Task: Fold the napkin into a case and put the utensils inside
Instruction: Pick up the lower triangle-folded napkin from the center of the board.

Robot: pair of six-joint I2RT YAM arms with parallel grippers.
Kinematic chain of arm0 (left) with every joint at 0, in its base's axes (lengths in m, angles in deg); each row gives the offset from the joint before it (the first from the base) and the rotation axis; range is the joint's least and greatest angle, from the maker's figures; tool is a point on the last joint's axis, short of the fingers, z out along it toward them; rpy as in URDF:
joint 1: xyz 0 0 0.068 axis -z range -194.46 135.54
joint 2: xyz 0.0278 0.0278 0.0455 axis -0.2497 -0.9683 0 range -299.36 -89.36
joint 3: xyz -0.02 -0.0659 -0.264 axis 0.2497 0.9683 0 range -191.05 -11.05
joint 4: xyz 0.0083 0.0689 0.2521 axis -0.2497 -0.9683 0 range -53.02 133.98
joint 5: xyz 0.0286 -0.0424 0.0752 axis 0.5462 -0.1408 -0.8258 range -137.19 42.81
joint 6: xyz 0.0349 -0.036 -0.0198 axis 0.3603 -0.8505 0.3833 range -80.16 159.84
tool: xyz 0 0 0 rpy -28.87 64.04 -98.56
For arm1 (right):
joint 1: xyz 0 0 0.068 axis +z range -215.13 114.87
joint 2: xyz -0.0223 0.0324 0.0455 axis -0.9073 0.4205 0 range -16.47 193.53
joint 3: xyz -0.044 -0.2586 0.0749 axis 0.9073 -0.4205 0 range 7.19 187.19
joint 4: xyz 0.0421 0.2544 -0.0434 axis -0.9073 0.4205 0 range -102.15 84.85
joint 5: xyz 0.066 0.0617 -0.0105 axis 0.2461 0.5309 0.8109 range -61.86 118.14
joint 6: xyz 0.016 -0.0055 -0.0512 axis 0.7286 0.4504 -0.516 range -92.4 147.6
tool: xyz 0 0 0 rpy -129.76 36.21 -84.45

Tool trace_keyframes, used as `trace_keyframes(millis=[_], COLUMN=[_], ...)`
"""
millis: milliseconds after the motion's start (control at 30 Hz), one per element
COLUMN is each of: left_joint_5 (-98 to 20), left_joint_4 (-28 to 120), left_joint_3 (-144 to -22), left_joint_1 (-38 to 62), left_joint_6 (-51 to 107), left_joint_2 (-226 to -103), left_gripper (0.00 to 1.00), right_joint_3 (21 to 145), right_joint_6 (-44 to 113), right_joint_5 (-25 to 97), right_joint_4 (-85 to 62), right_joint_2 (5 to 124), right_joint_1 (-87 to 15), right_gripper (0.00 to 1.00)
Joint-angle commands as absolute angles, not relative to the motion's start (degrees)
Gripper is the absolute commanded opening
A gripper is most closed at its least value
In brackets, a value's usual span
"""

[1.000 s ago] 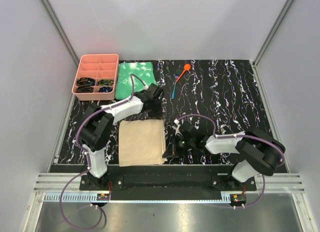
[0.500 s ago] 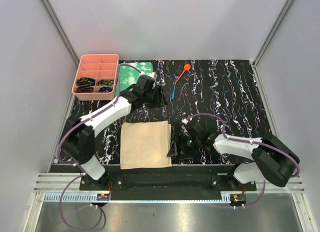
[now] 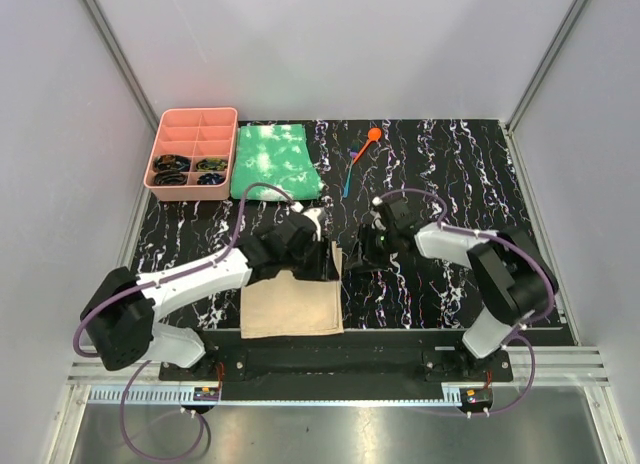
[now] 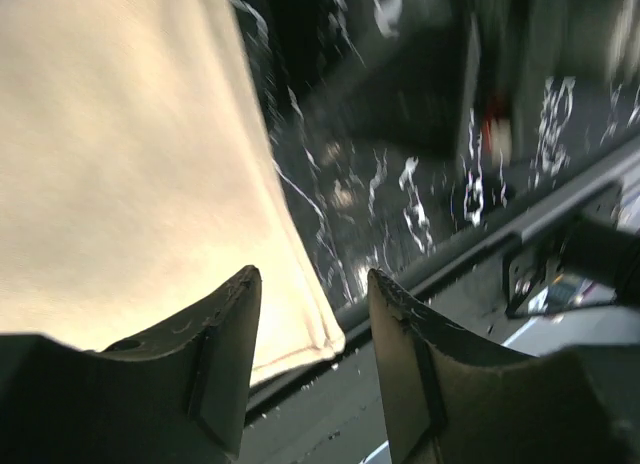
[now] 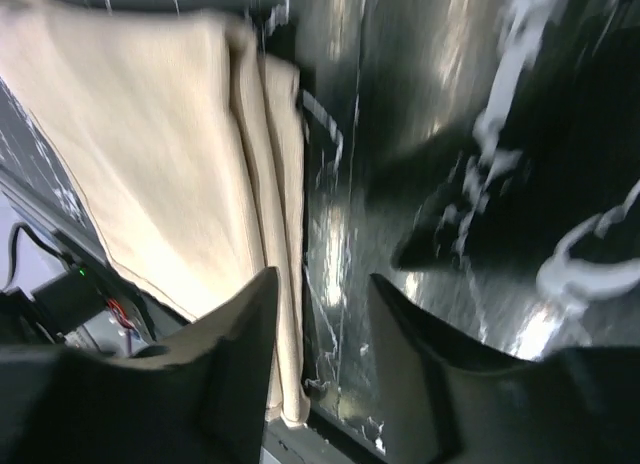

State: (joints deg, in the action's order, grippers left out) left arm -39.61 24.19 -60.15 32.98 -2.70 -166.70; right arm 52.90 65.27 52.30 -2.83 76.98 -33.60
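Note:
The tan napkin (image 3: 290,306) lies folded flat near the table's front edge. It also shows in the left wrist view (image 4: 120,164) and in the right wrist view (image 5: 170,154), where folded layers show along its right edge. My left gripper (image 3: 326,261) is open and empty over the napkin's far right corner; its jaws (image 4: 310,294) straddle the right edge. My right gripper (image 3: 353,261) is open and empty just right of that corner, over bare table (image 5: 320,294). The orange spoon (image 3: 372,137) and the slim blue utensil (image 3: 346,182) lie at the far middle.
A green-and-white mottled cloth (image 3: 272,161) lies at the far left. A pink divided tray (image 3: 192,134) holding dark items stands beside it. The table's front rail (image 4: 480,234) runs just beyond the napkin's near edge. The two grippers are close together.
My left gripper swung back from the green cloth to the napkin's far right corner. My right gripper moved from the napkin's near right edge up toward that corner.

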Motion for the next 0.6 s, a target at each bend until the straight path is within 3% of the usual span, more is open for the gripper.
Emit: trace_keyframes(millis=[0, 133, 400, 567], left_joint_5=[-43.93, -44.46, -50.16, -52.81], left_joint_4=[26.84, 26.84, 22.72, 21.3], left_joint_3=[-59.3, -58.95, -62.29, -62.2], left_joint_1=[37.48, 38.97, 45.56, 47.68], left_joint_6=[-4.45, -4.89, -6.65, -9.19], left_joint_2=[-165.65, -166.44, -171.98, -171.81], left_gripper=[0.48, 0.43, 0.49, 0.46], right_joint_3=[59.73, 64.22, 68.44, 70.73], right_joint_6=[59.95, 59.59, 58.89, 58.45], right_joint_5=[57.75, 58.11, 58.02, 57.5], right_joint_4=[-2.14, -1.87, -0.38, 0.94], right_joint_2=[83.01, 87.06, 91.72, 93.04], right_joint_1=[-36.21, -36.3, -36.39, -36.39], right_gripper=[0.44, 0.4, 0.37, 0.31])
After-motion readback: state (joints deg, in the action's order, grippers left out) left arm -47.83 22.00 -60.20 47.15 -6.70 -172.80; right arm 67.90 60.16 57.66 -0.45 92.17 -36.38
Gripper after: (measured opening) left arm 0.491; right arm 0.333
